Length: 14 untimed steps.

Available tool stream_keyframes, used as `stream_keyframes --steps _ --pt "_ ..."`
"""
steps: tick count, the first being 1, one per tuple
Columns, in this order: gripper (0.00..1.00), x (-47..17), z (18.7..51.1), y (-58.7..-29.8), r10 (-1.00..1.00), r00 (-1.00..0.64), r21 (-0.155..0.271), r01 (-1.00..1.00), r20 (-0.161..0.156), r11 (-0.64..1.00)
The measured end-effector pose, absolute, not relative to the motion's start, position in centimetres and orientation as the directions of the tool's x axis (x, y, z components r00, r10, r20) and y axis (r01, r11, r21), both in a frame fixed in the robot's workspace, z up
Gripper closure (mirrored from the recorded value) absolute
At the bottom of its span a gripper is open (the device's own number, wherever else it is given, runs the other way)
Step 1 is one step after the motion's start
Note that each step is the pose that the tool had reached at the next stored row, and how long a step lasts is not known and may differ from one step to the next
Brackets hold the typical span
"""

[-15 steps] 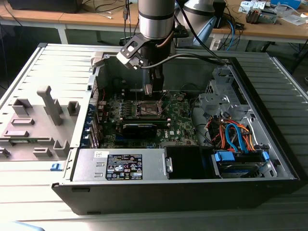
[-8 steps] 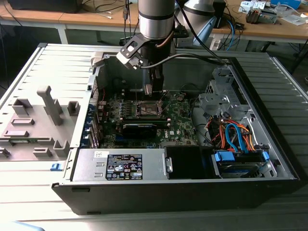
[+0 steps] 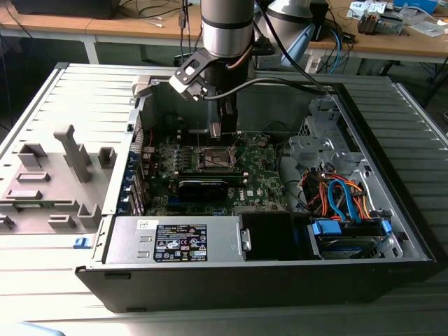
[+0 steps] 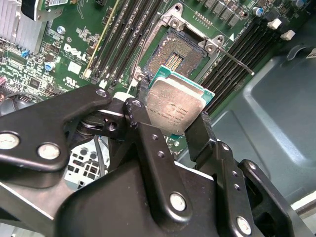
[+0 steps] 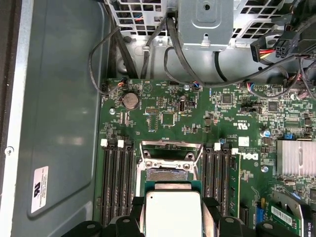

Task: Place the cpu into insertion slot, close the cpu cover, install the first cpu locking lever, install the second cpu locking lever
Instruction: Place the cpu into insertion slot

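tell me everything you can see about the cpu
The cpu is a small flat square chip: a silvery-grey metal lid with faint print on a thin green board whose edge shows around it. The black pincer clamps it by two opposite edges, lid towards the wrist cameras. It hangs above the open insertion slot, whose brownish contact field lies bare, so it is not seated. Nothing but the fingers appears to touch it.

cpu top is silvery-grey with a green rim, motherboard deep green, insertion slot brownish-gold inside a silvery frame. gripper is all black, memory slots black too, drive cables orange and blue.
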<state>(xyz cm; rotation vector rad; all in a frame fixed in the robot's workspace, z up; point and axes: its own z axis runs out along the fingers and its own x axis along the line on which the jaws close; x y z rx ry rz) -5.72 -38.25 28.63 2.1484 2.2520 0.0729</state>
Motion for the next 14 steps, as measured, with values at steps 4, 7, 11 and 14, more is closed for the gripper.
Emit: stream_keyframes --steps 4,7,11,14 --pt "0.45 -5.72 28.62 -38.26 0.999 -0.043 0.053 0.998 0.012 0.042" --pt "0.45 -5.72 28.62 -38.25 0.999 -0.039 0.053 0.998 0.012 0.039" --pt "0.45 -5.72 28.61 -38.26 0.999 -0.035 0.053 0.998 0.012 0.034" --pt "0.45 -5.72 28.61 -38.25 0.999 -0.032 0.053 0.998 0.012 0.031"
